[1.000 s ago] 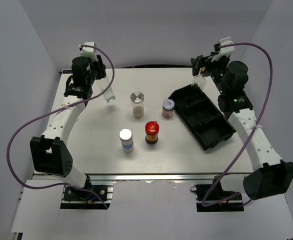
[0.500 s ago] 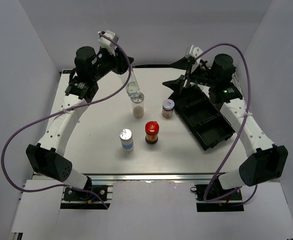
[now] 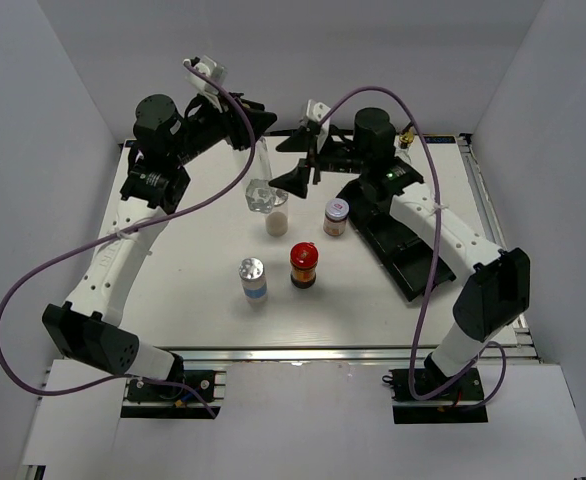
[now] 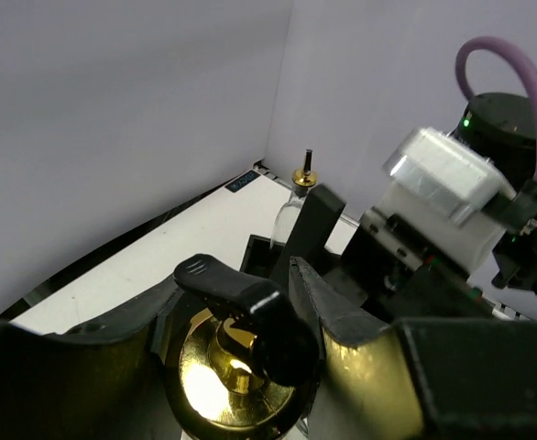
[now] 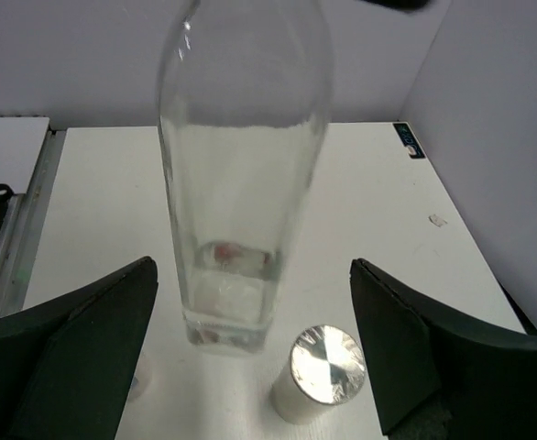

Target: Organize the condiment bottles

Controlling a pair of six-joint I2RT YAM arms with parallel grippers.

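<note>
Left pincer [image 3: 256, 128] grips glass bottle [image 3: 263, 185] by the neck; right pincer [image 3: 295, 162], at its 3 o'clock, gapes empty. Centre the body before closing.

The white table [image 3: 188, 290] carries a black tray [image 3: 428, 262], red-lidded jar [image 3: 303, 265] and three silver-lidded jars [image 3: 336, 217] [image 3: 253, 279] [image 3: 277, 223].

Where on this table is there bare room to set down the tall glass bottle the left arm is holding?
Bare table lies left of the blue-labelled jar, and along the near edge in front of it and the red-lidded jar. The strip from the red-lidded jar across to the black tray is bare too.
</note>
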